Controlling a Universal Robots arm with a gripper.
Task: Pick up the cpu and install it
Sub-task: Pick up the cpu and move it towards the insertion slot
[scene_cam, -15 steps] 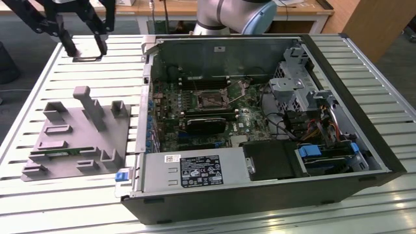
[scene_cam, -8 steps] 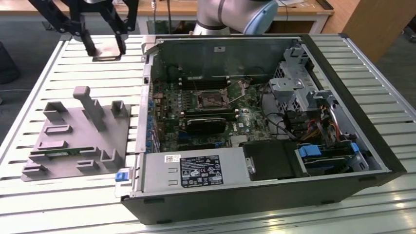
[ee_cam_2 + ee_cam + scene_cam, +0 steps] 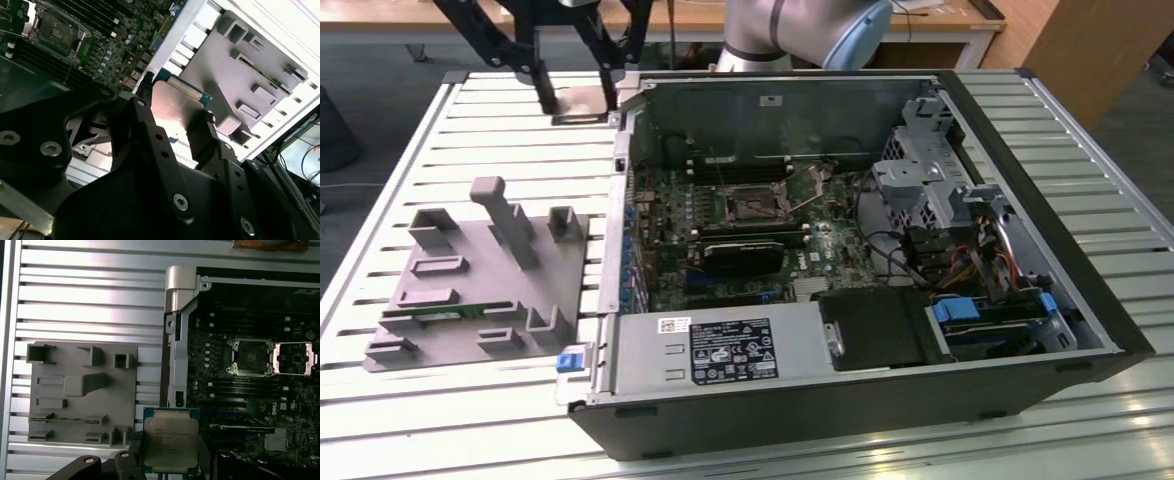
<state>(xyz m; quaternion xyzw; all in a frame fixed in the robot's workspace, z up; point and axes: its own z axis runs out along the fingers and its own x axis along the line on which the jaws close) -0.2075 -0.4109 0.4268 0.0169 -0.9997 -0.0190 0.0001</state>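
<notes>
A wooden desk [image 3: 958, 18] stands behind the slatted table [image 3: 480, 130].

The arm [image 3: 774, 30] is a fat round tube. It is shiny silver-grey, with a light blue cap [image 3: 865, 38] on one side. The gripper [image 3: 580, 100] is all black. In the exterior view it looks like thin flat bars joined together (a bit like long legs). In the second wrist view its fingers [image 3: 147, 150] are thick black bars with small round holes in a row. Round silver screws [image 3: 50, 148] sit in the big black body behind them. The black parts shine a little in the light.
</notes>
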